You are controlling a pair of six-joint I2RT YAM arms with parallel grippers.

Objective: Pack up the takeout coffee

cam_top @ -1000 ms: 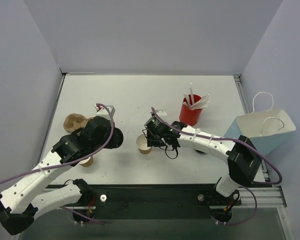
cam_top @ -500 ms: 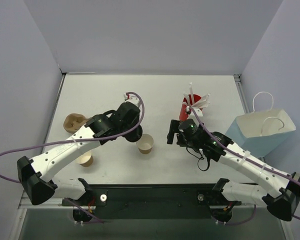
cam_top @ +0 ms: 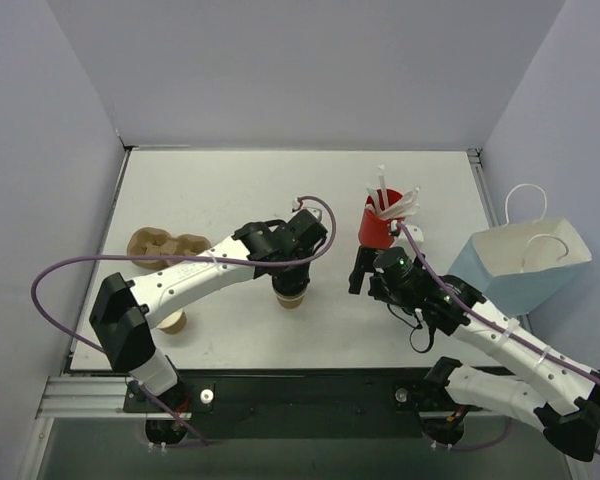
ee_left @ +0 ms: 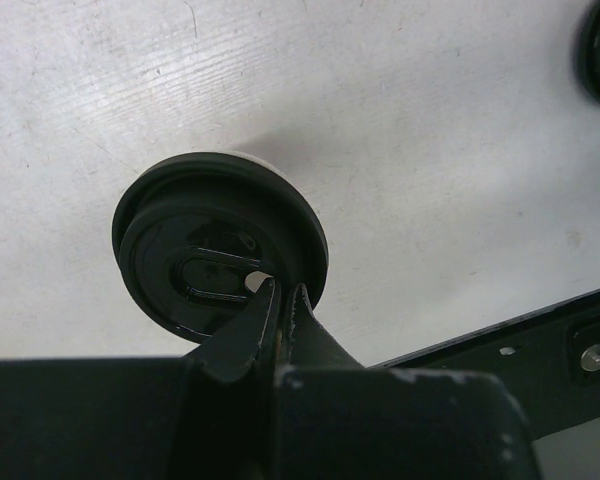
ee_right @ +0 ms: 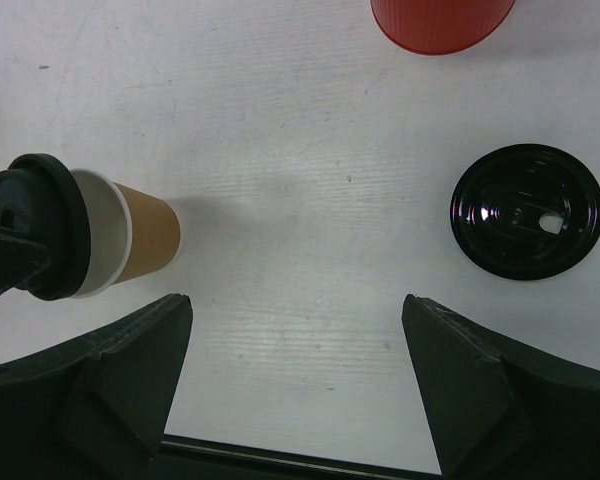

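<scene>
The takeout coffee is a small tan kraft paper cup (cam_top: 291, 297) standing upright at the table's middle; it also shows in the right wrist view (ee_right: 148, 236). My left gripper (cam_top: 297, 272) is right above it, shut on the rim of a round black lid (ee_left: 215, 238). The lid (ee_right: 35, 226) rests at the cup's mouth, with a white band showing beneath it. I cannot tell whether it is pressed on. In the left wrist view my left gripper (ee_left: 280, 296) pinches the lid's near edge. My right gripper (cam_top: 364, 270) (ee_right: 295, 335) is open and empty, to the right of the cup.
A red cup of white straws (cam_top: 380, 226) stands behind my right gripper. The blue bag (cam_top: 525, 262) stands open at the right edge. A second black lid (ee_right: 527, 211) lies flat on the table. A lidless tan cup (cam_top: 170, 321) and a cardboard cup carrier (cam_top: 165, 244) sit at the left.
My left gripper has carried the black lid rightward from the left side onto the cup's mouth. My right gripper has let go of the cup and drawn back to the right.
</scene>
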